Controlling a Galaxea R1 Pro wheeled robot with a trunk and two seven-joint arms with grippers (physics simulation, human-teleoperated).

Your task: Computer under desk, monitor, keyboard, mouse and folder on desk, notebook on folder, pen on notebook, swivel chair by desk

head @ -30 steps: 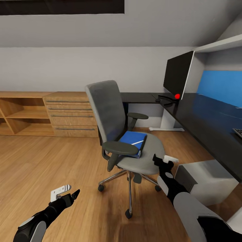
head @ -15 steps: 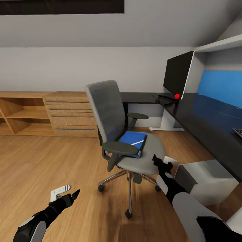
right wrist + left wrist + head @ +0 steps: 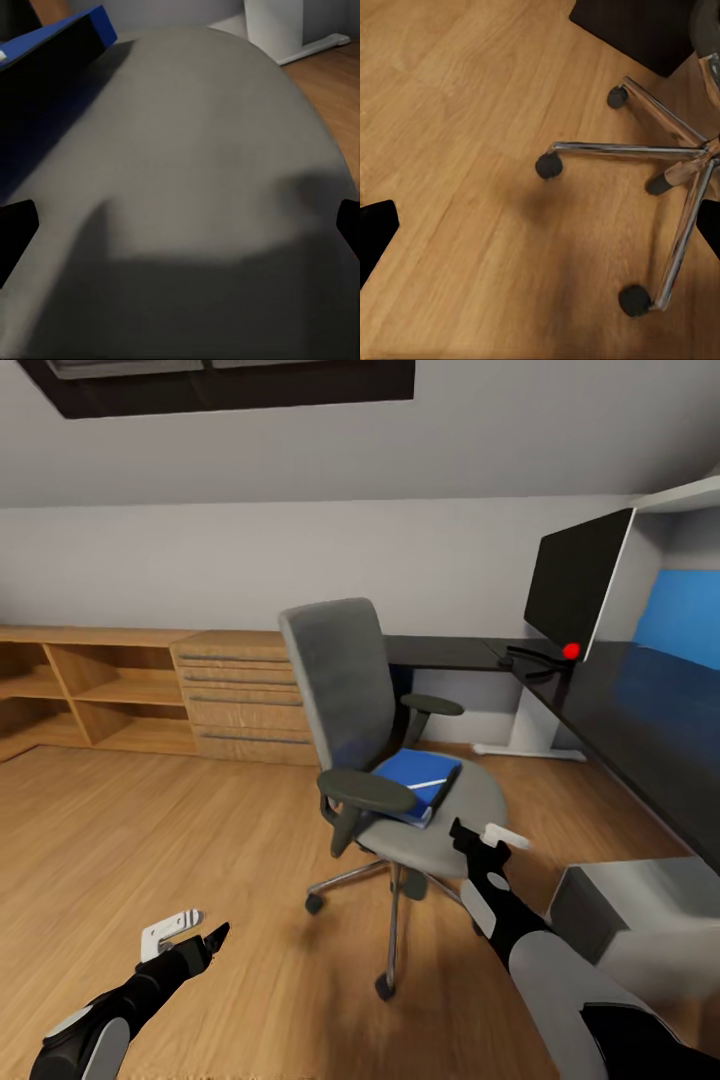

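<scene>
The swivel chair (image 3: 335,670) stands mid-room on the wood floor, left of the black desk (image 3: 640,710). On its grey seat (image 3: 195,150) lies the blue folder (image 3: 420,780), with the thin white pen (image 3: 427,785) across it. The monitor (image 3: 580,575) stands on the desk's far corner. My right gripper (image 3: 480,838) hovers at the seat's front edge, open and empty; its wrist view looks across the seat to the folder (image 3: 67,37). My left gripper (image 3: 190,938) hangs open low over the floor, left of the chair's chrome base (image 3: 660,150).
A light-wood chest of drawers (image 3: 240,695) and open shelves (image 3: 100,690) line the back wall. A grey box (image 3: 640,910) sits on the floor under the desk's near end. The desk's white leg (image 3: 530,725) is behind the chair. Open floor lies to the left.
The room has shifted to the right, with more of the ceiling window showing, so the camera has moved. The chair and folder have shifted with it, while both grippers nearly keep their places in view.
</scene>
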